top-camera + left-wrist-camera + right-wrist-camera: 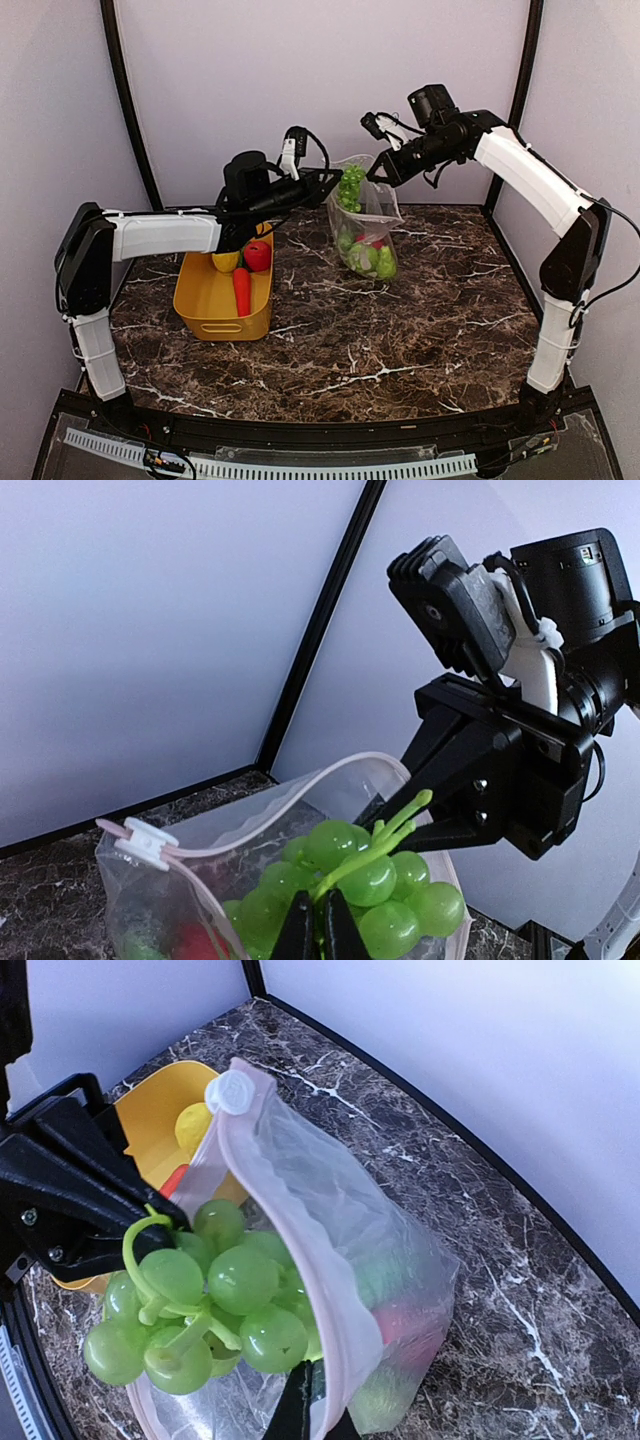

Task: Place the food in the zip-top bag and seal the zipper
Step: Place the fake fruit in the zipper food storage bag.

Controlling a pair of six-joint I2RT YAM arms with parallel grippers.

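Dark marble desk (400,340), pale lilac walls (300,80). Clear crinkly zip-top bag (372,235) held upright near far edge, middle, food lumped in its bottom. Right hand (374,172) pinched tight on the pink zipper (325,1300). Left hand (335,180) clamped on glossy green grapes (350,187) at the mouth. Both arms raised, reaching inward. Yellow plastic basket (205,300) at left edge, carrot (241,290) inside.

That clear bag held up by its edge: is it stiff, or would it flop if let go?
Probably floppy: the bag creases and sags around the food at its bottom. It would likely slump if the right gripper released its rim. It looks thin and glossy, so maybe slippery.
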